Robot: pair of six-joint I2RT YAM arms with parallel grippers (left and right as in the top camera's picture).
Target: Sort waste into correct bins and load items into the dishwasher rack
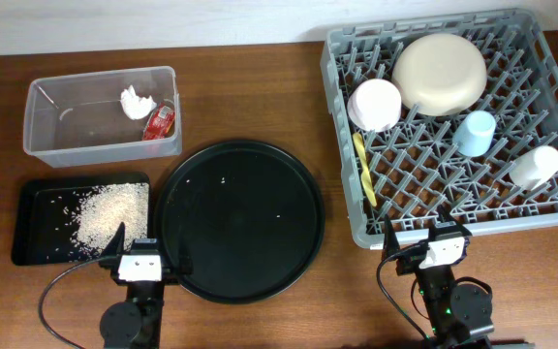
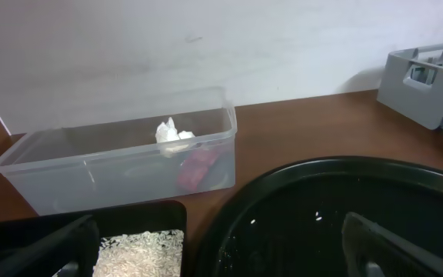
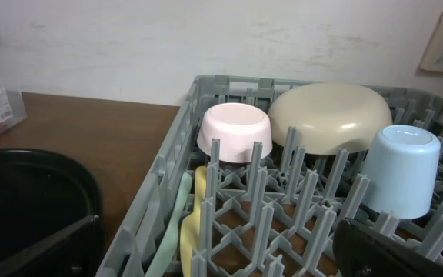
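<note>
The left gripper (image 1: 141, 248) and right gripper (image 1: 428, 237) sit at the bottom edge, fingers spread and empty, while the cream bowl (image 1: 439, 74) lies face down in the rack (image 1: 342, 44) at upper right, probably stiff, light and slippery, best pinched at its rim.

Overhead looks straight down and takes in the whole table (image 1: 260, 87), back wall (image 1: 163, 19) along the top. Left wrist sits well above the wood, facing that wall across the round black tray (image 2: 344, 200) towards the clear tub (image 2: 114, 169). Right wrist, just as high, peers close into the rack (image 3: 229, 80). Both wrist views catch the round tray's edge, and overhead covers most of what they see
</note>
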